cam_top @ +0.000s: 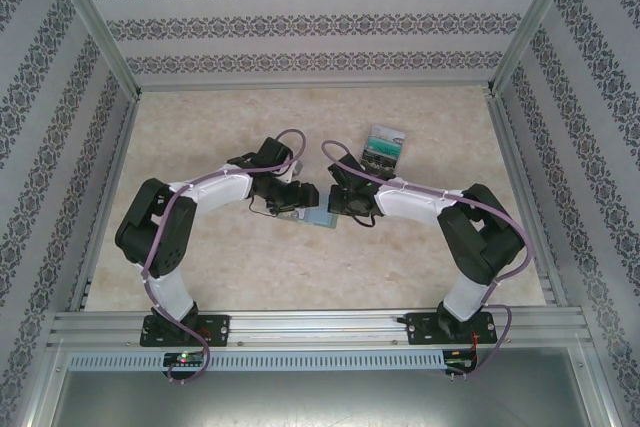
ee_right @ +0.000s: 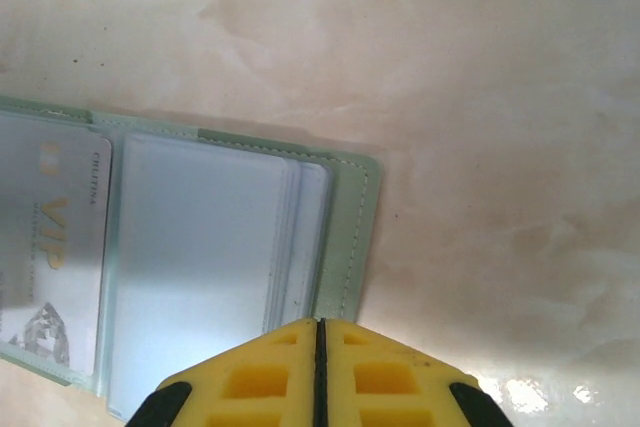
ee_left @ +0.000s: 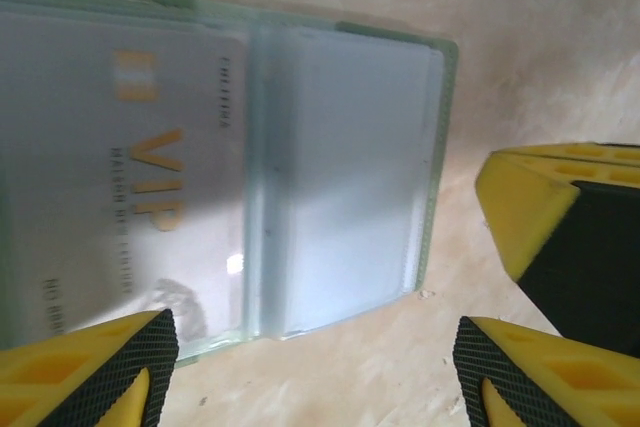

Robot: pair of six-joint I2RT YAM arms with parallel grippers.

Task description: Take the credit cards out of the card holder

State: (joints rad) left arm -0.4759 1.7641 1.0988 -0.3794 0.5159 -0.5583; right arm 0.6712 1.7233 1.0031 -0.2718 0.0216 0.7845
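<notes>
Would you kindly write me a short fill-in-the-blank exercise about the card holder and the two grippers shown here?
The card inside the card holder bears the gold letters ____.
The left gripper has its jaws ____.
The right gripper has its jaws ____.
Missing words: VIP; open; shut.

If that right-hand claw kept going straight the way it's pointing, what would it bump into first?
Most likely the open card holder. The shut right gripper points at the holder's clear sleeves, which lie just ahead of its tips. The gap between them is unclear.
</notes>
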